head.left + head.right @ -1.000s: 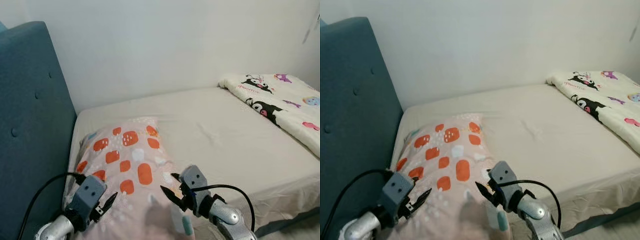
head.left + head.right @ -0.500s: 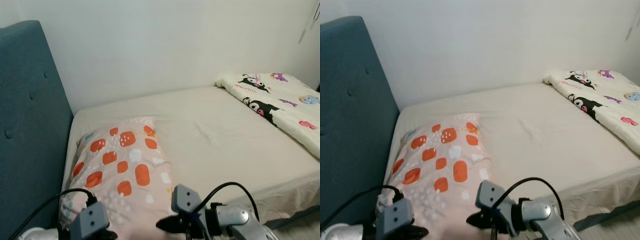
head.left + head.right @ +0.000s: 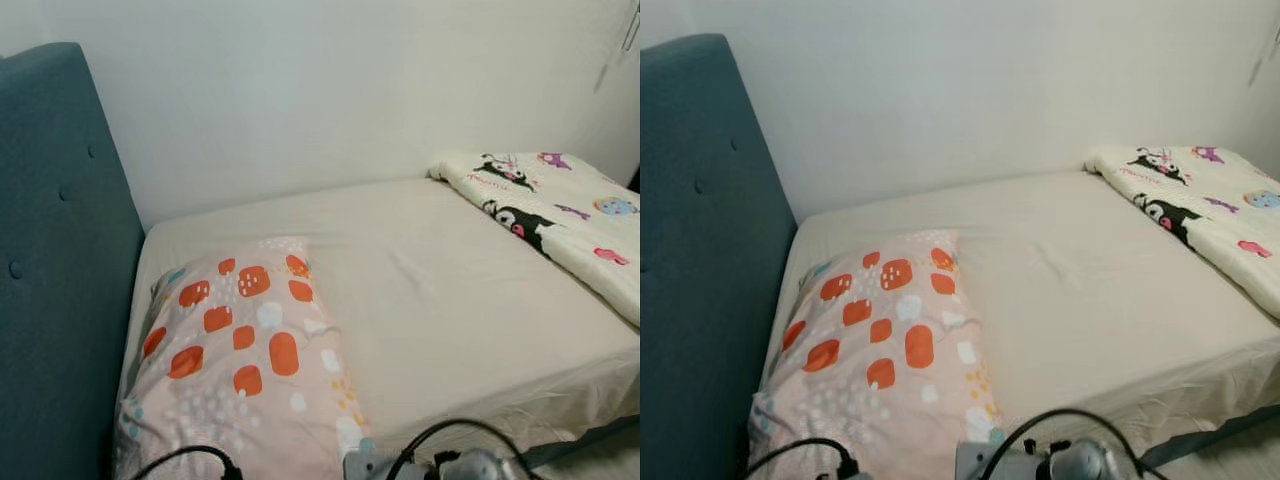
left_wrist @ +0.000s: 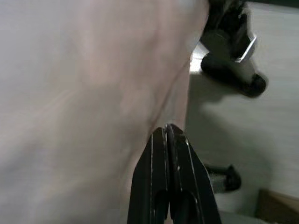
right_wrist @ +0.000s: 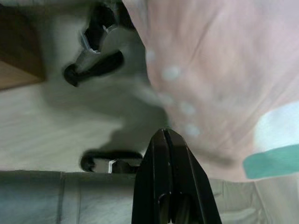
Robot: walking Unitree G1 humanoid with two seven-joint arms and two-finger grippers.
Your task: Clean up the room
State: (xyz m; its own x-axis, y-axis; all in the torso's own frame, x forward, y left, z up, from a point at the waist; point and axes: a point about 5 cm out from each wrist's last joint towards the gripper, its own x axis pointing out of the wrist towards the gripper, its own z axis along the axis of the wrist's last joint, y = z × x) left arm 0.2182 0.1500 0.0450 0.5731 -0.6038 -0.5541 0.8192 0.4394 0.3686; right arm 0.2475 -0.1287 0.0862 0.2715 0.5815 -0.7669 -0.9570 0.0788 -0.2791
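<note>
A pink pillow point(image 3: 240, 350) with orange patches lies flat at the head end of the bed, against the headboard. Both arms hang low by the bed's near edge; the right wrist point(image 3: 465, 466) and a black cable point(image 3: 200, 458) peek in at the bottom of the eye views. In the left wrist view my left gripper point(image 4: 166, 127) is shut with nothing in it, beside pale pillow fabric point(image 4: 93, 93). My right gripper point(image 5: 163, 131) is also shut and holds nothing, just below the pillow's dotted edge point(image 5: 210, 70).
A teal padded headboard point(image 3: 60, 250) rises on the left. The beige sheet point(image 3: 450, 290) covers the mattress, and a folded cartoon quilt point(image 3: 560, 210) lies at its far right. Pale floor point(image 5: 46, 130) and my own dark feet point(image 4: 231, 51) lie below the grippers.
Both arms have dropped from above the pillow's near end to the bottom edge of the eye views. The grippers stood open a second ago and are now shut.
</note>
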